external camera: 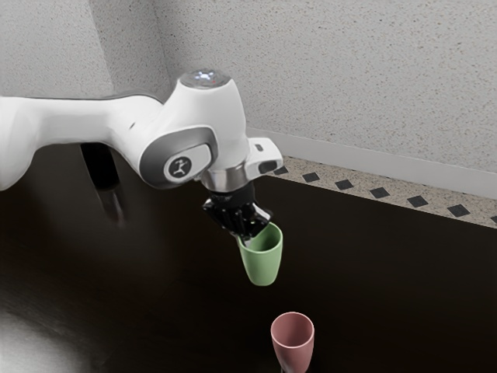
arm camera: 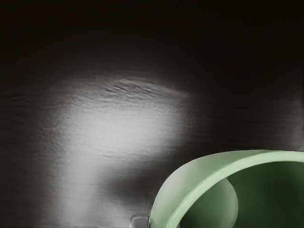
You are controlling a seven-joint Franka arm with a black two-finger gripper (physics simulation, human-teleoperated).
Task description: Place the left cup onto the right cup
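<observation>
above the dark bench (external camera: pixel 388 256), our gripper (external camera: pixel 250 227) hangs from the white arm (external camera: pixel 93 128), which reaches in from the exterior view's left. its black fingers are clamped on the rim of the green cup (external camera: pixel 262 260), on the side toward the exterior view's left. the green cup hangs in the air, clear of the bench, mouth up and slightly tilted. the pink cup (external camera: pixel 292 340) stands upright on the bench, below the green cup and a little toward the exterior view's right. the two cups are apart, not touching. behind the bench we see a pale wall (external camera: pixel 349 70) with a strip of dark diamond tiles (external camera: pixel 380 192) at its foot. from the wrist view, the green cup (arm camera: pixel 204 178) shows its curved rim and dark inside just under our hand. the glossy bench (arm camera: pixel 118 123) beneath it catches a pale patch of light.
</observation>
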